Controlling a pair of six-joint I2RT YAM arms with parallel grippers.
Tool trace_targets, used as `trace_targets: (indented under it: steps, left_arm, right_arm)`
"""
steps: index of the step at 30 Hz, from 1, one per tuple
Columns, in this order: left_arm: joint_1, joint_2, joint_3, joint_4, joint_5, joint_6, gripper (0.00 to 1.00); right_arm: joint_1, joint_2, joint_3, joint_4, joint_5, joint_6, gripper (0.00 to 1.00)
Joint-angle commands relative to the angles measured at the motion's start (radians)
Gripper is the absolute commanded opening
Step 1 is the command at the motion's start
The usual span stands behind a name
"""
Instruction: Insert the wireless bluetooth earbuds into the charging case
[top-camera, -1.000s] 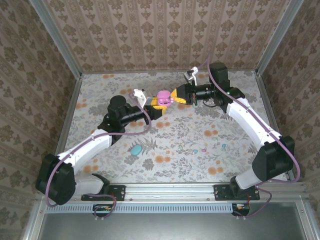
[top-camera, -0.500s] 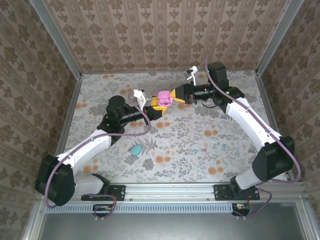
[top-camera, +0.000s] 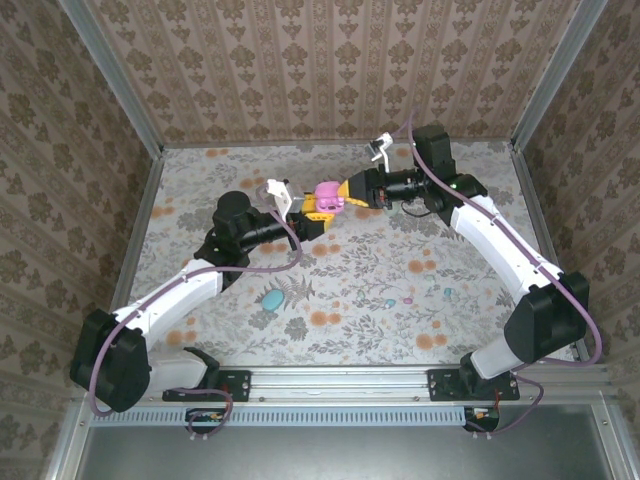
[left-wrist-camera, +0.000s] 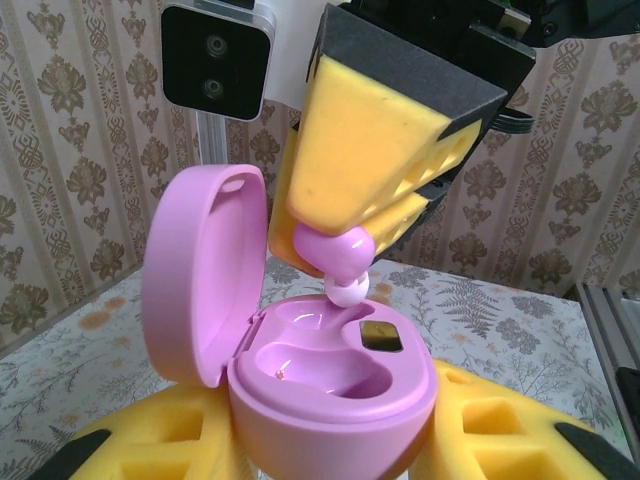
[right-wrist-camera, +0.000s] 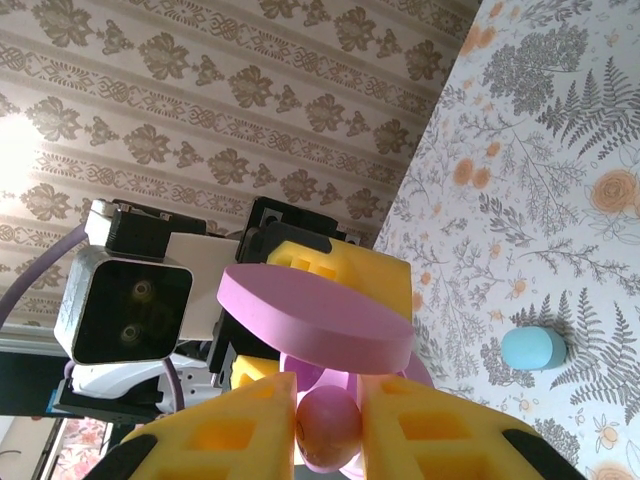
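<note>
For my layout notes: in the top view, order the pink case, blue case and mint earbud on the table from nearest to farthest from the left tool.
1. pink case, held in the left tool
2. blue case, lower left of it
3. mint earbud, far to the right

The charging case (left-wrist-camera: 330, 395) is showing as glossy pink plastic, smooth, with highlights gleaming in its wells. Just above the case, the earbud (left-wrist-camera: 338, 255) is shining in the same smooth pink plastic, with a white tip. Around the case, the pads (left-wrist-camera: 370, 130) of the right gripper (right-wrist-camera: 328, 415) and the pads (left-wrist-camera: 150, 445) of the left gripper (left-wrist-camera: 335, 450) are looking like matt yellow foam, finely grained and edged in black. Below the case, the table (top-camera: 400, 250) is wearing a matt printed floral covering.
</note>
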Motion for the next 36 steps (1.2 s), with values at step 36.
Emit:
trace_targets:
  steps: [36]
  left_arm:
    - [-0.009, 0.022, 0.041, 0.068, 0.022, -0.015, 0.35]
  right_arm:
    - [0.027, 0.002, 0.109, -0.189, 0.112, -0.138, 0.40]
